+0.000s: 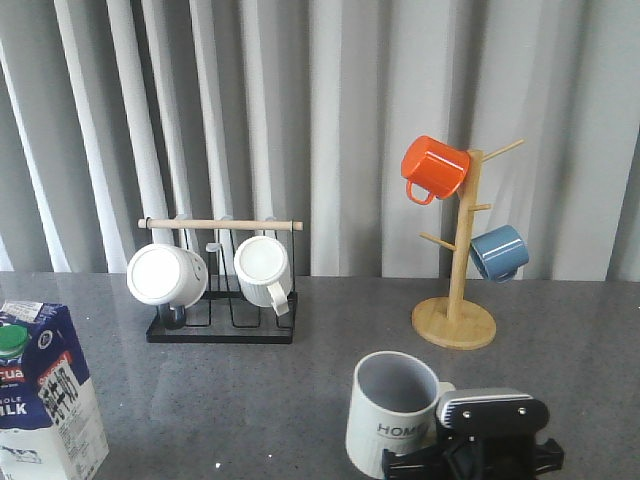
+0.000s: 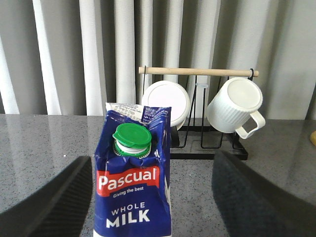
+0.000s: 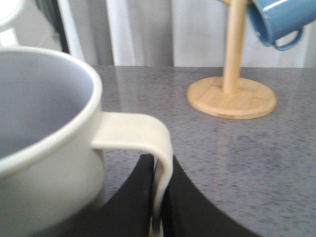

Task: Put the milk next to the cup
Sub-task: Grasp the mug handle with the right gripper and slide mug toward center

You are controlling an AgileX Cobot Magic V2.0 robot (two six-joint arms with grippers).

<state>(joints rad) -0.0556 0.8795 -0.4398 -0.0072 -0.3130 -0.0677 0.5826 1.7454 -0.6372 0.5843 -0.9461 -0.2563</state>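
Note:
The milk (image 1: 40, 395), a blue and white carton with a green cap, stands upright at the table's front left. In the left wrist view the milk (image 2: 136, 190) stands between my left gripper's (image 2: 153, 212) wide-open fingers (image 2: 44, 202), nearer the left one and touching neither. The cup (image 1: 393, 412), a pale mug marked "HOME", stands at front centre-right. My right gripper (image 3: 159, 202) is shut on the cup's cream handle (image 3: 148, 131), and the cup's (image 3: 44, 143) grey inside shows. The right arm's wrist (image 1: 485, 435) is just right of the cup.
A black wire rack (image 1: 222, 325) with a wooden bar holds two white mugs (image 1: 167, 274) at back left. A wooden mug tree (image 1: 455, 322) at back right holds an orange mug (image 1: 433, 168) and a blue mug (image 1: 498, 252). A grey curtain hangs behind.

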